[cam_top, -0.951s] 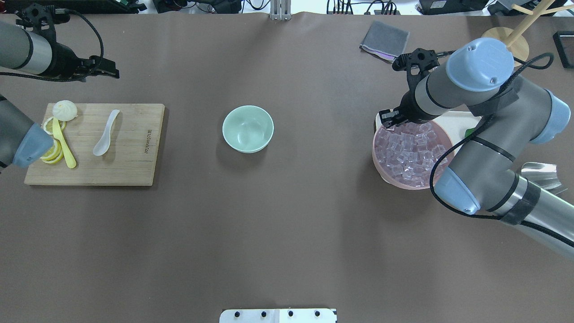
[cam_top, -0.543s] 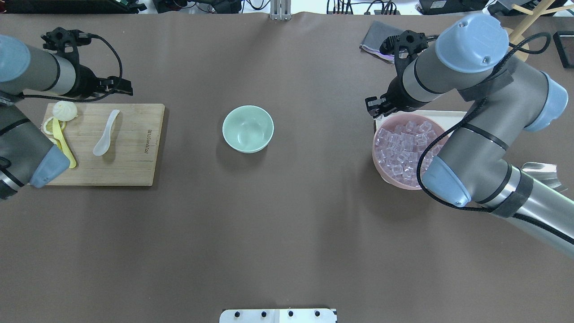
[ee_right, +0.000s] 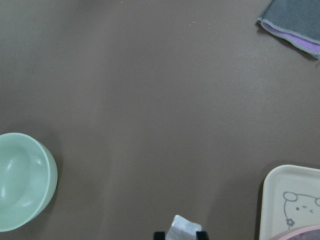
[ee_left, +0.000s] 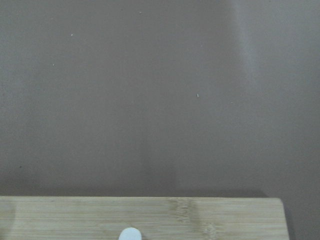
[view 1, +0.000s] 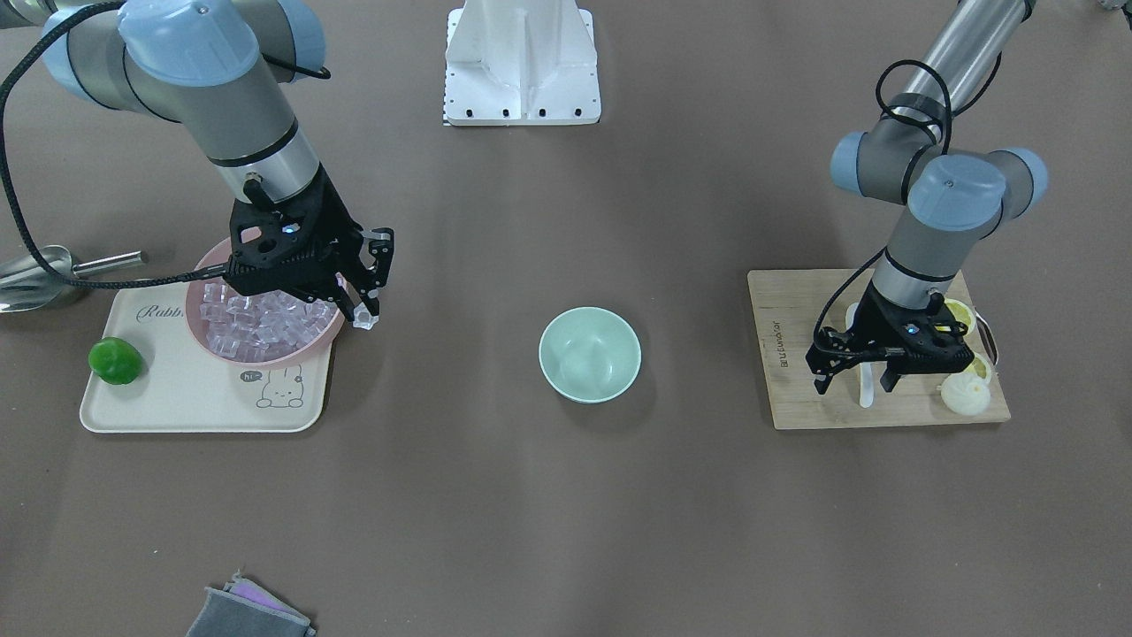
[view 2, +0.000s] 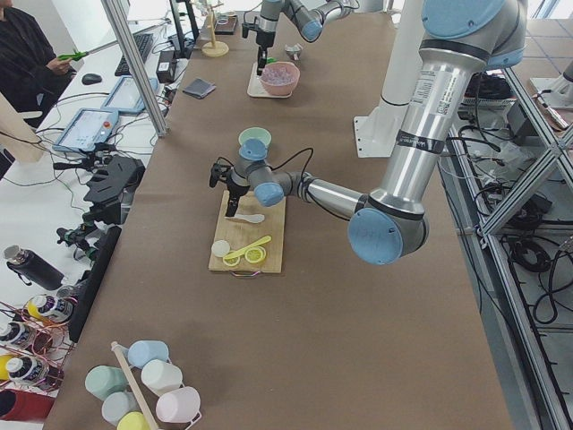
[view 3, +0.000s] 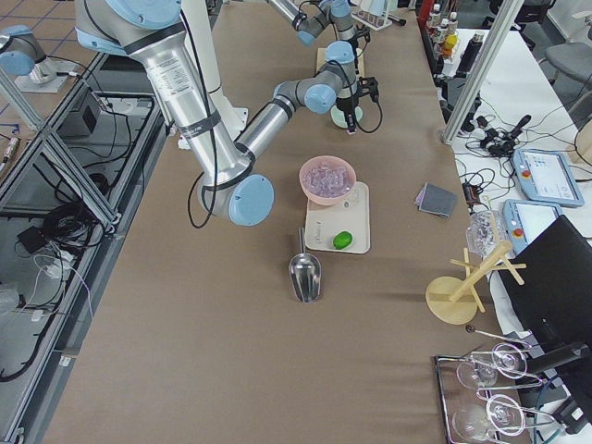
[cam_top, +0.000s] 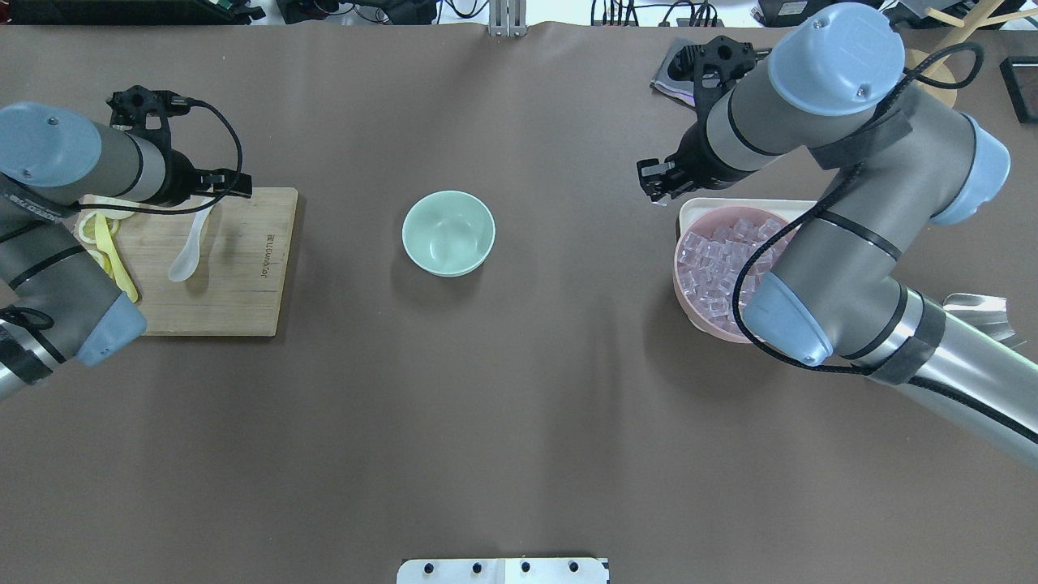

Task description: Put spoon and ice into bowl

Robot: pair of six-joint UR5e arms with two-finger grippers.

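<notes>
Brown paper-covered worktop (cam_top: 519, 422), overhead view. Left: the left hand (view 1: 853, 382), fingers spread, straddles the handle of the white spoon (cam_top: 188, 247) lying on a wooden board (cam_top: 243, 284); closing on it is judged the next move. Centre: the mint bowl (cam_top: 448, 233) stands empty. Right: the right hand (cam_top: 655, 180), clenched on one ice cube (ee_right: 184, 229), hangs beside the pink bowl (cam_top: 689, 304) of ice (cam_top: 718, 264); its carry leftward to the mint bowl is yet to come. Cables (cam_top: 616, 10) line the top edge.

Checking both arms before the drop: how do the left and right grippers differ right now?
The right gripper is shut on an ice cube; the left gripper is open and empty. The right gripper hangs just outside the pink bowl, on the green bowl side; the left gripper is over the spoon handle on the cutting board. Both point downward.
</notes>
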